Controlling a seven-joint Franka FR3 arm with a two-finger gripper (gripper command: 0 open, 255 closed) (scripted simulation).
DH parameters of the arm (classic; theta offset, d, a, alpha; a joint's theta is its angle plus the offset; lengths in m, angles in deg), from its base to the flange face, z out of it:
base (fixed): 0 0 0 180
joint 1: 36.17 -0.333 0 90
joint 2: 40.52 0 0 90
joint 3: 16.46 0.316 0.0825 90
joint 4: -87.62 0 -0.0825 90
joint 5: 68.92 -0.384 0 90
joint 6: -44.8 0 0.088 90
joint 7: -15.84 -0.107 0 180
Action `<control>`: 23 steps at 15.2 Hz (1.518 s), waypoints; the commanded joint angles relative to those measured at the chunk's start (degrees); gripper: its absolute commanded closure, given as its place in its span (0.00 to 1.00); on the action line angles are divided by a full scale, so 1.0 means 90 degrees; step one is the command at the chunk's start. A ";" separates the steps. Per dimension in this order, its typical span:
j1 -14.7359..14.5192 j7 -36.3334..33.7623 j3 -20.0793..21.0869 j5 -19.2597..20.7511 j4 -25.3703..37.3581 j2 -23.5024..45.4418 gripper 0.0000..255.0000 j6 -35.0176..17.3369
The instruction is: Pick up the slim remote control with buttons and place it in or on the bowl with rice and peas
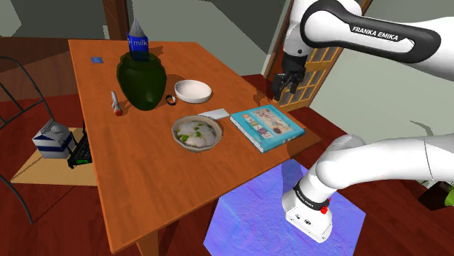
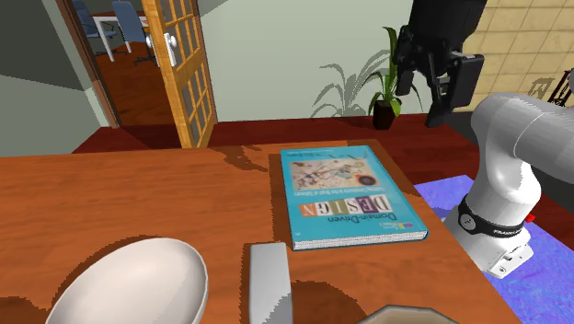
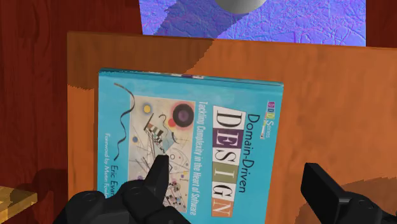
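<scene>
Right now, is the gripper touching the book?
Apart. The shoulder view shows the gripper hanging in the air above the book, with clear space between them. The wrist view shows open jaws over its cover.

Table (image 1: 145,196): orange-brown wood, grain shows, smooth, faint sheen. Floor (image 1: 51,225): darker red wood, some reflection. Door (image 2: 184,74): honey-coloured wood frame around glass panes.

Book (image 3: 191,127): teal printed paper cover, smooth, flat finish. Remote (image 2: 269,281): plain pale grey, matt, material unclear. White bowl (image 2: 129,285): smooth, soft sheen, no texture. Rice bowl (image 1: 195,148): dull grey-brown wall, contents look grainy.

Jar (image 1: 141,80): dark green, glossy, bright highlights on the shoulder. Stand (image 1: 247,218): blue-violet top, crinkled, rough-looking like creased foil. Arm (image 1: 378,36): white shell, smooth and glossy, dark joints duller. Gripper (image 3: 236,168): black, matt, faceted.
</scene>
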 commanded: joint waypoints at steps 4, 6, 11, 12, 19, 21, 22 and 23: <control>-0.0234 0.0945 -0.0333 0.0219 -0.0056 0.0488 0.00 -0.0670; -0.0390 0.1565 -0.0533 0.0322 -0.0046 0.0853 0.00 -0.1109; -0.0794 0.3095 -0.0951 0.0423 0.0127 0.1852 0.00 -0.2140; -0.0876 0.3401 -0.1018 0.0416 0.0183 0.2061 0.00 -0.2331; -0.1433 0.5552 -0.1310 0.0130 0.0708 0.3517 0.00 -0.3486; -0.1573 0.6167 -0.1328 -0.0012 0.0886 0.3915 0.00 -0.3753; -0.1638 0.6473 -0.1325 -0.0089 0.0976 0.4107 0.00 -0.3876; -0.1698 0.6778 -0.1313 -0.0169 0.1067 0.4296 0.00 -0.3992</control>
